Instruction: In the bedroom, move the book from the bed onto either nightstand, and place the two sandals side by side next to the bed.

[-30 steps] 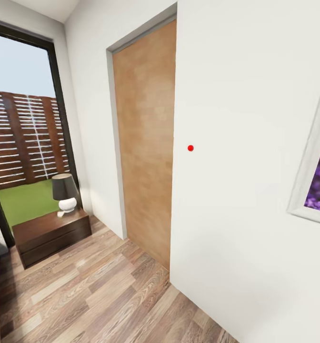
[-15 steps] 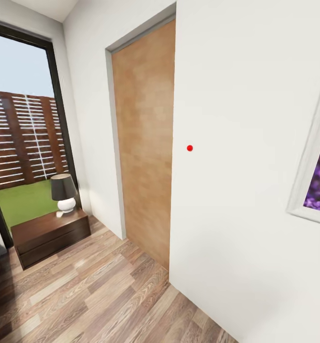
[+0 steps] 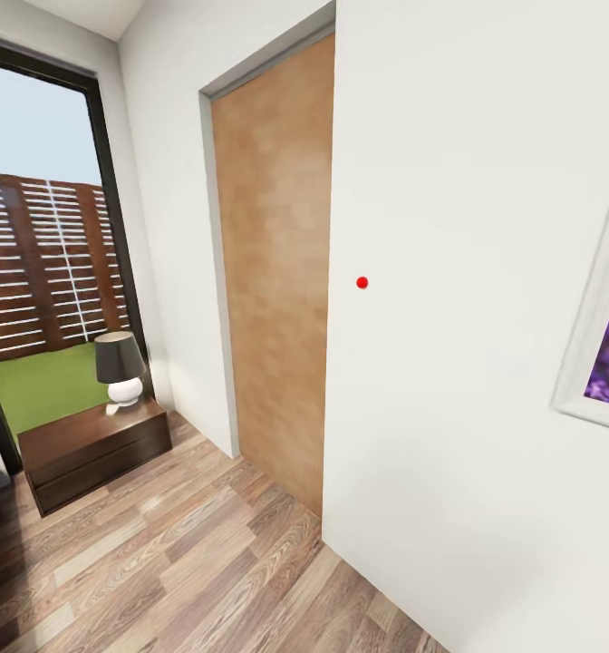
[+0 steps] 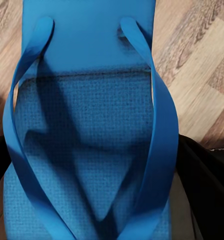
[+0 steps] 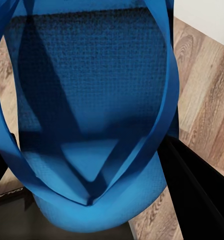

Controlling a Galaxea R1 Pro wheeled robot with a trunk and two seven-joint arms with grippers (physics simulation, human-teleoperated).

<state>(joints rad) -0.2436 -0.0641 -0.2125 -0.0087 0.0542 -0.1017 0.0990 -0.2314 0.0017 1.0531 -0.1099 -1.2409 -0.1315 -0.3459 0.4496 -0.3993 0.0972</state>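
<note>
2 blue sandals are in hand, 1 per arm: the left wrist view looks straight down onto a sandal (image 4: 87,125) with dark finger parts showing at both of its edges, so the left gripper (image 4: 92,200) reads as clamped on it, and the right wrist view shows the other sandal (image 5: 87,100) gripped the same way by the right gripper (image 5: 87,200), wood floor passing beneath both. The head view faces a white wall (image 3: 468,272) and a wooden door (image 3: 273,272) — with a nightstand (image 3: 91,453) carrying a small lamp (image 3: 119,367) off to the left by the tall window (image 3: 42,254). My reading is that the robot is carrying the pair toward the bed, whose dark frame may be the sliver at the view's left edge, though I cannot be sure. To do this well, turn the base left until the bedside floor is in view, keep both grips firm, then lower the sandals flat and parallel, toes matching, close beside the frame.
</note>
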